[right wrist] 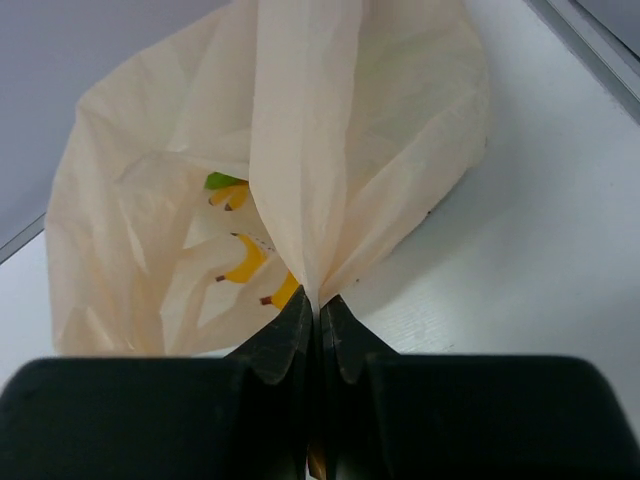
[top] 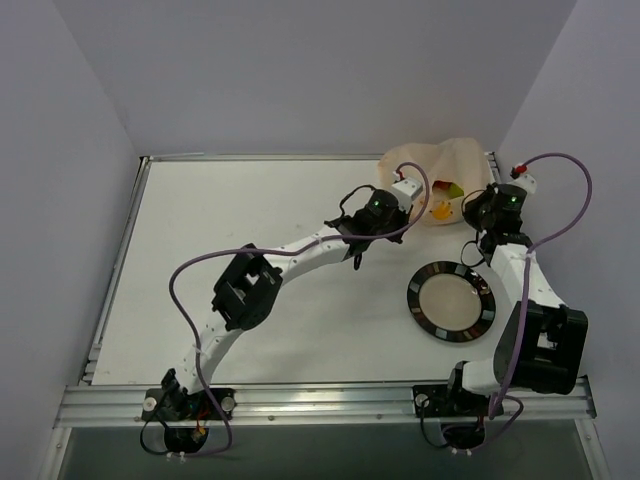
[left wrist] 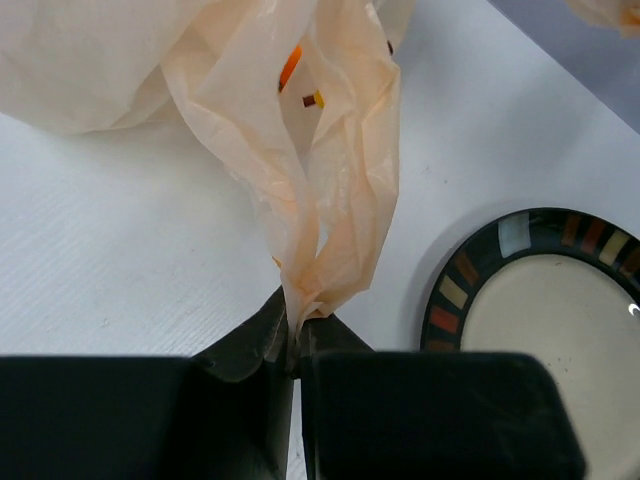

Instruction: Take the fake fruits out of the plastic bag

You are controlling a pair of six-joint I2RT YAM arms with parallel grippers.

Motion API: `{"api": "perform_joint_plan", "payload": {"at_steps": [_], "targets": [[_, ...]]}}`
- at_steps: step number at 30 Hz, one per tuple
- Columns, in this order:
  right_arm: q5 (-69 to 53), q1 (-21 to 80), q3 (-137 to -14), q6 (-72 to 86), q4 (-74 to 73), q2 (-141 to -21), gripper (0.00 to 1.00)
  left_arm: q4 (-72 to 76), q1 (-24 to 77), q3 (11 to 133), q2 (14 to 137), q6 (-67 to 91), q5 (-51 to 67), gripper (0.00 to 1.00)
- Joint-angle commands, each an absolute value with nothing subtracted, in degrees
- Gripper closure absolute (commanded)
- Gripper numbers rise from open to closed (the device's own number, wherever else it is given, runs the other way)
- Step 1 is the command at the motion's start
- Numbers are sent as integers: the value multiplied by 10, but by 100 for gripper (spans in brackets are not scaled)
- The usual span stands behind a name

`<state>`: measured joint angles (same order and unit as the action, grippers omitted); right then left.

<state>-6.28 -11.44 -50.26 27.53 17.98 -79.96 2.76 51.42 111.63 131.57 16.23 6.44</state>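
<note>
The pale peach plastic bag (top: 440,165) lies at the far right of the table. My left gripper (left wrist: 293,322) is shut on a bunched fold of the bag (left wrist: 330,200). My right gripper (right wrist: 318,305) is shut on another pleat of the bag (right wrist: 300,130). Through the bag's mouth some fake fruits show: yellow banana-like pieces (right wrist: 245,262) and a green piece (right wrist: 222,181). From above, yellow, green and red fruit colours (top: 445,200) show between the two grippers. Most of the fruits are hidden by the film.
A round plate (top: 452,299) with a black rim of coloured patches lies on the white table near the right arm; its rim (left wrist: 460,285) sits just right of the left gripper. The table's right rail (right wrist: 590,50) runs close to the bag.
</note>
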Motion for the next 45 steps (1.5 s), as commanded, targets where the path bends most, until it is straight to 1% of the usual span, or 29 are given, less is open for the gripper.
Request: {"api": "perform_joint_plan", "payload": {"at_steps": [1, 5, 11, 17, 23, 29, 31, 36, 40, 43, 45], "targets": [[-20, -93, -534, 251, 190, -758, 100, 76, 523, 1104, 1216, 167, 75, 98], [-13, -91, -531, 251, 178, -723, 100, 115, 537, 1014, 1157, 160, 73, 98], [-32, -91, -553, 256, 171, -702, 100, 117, 547, 990, 1082, 164, 65, 98], [-38, -102, -618, 242, 149, -701, 100, 75, 547, 1046, 1060, 164, 69, 98], [-71, -129, -721, 238, 120, -763, 100, 19, 535, 1148, 1099, 145, 66, 98], [-71, -134, -778, 232, 106, -773, 100, 1, 497, 1226, 1139, 179, 105, 98], [-71, -139, -804, 230, 97, -779, 100, -32, 494, 1250, 1150, 181, 112, 98], [-79, -145, -830, 231, 89, -794, 100, -49, 483, 1302, 1169, 178, 115, 98], [-83, -150, -858, 232, 80, -802, 100, -80, 471, 1354, 1193, 191, 139, 98], [-82, -151, -875, 236, 76, -805, 100, -83, 470, 1370, 1195, 194, 142, 98], [-76, -151, -866, 236, 76, -809, 100, -88, 469, 1368, 1196, 199, 143, 97]]}}
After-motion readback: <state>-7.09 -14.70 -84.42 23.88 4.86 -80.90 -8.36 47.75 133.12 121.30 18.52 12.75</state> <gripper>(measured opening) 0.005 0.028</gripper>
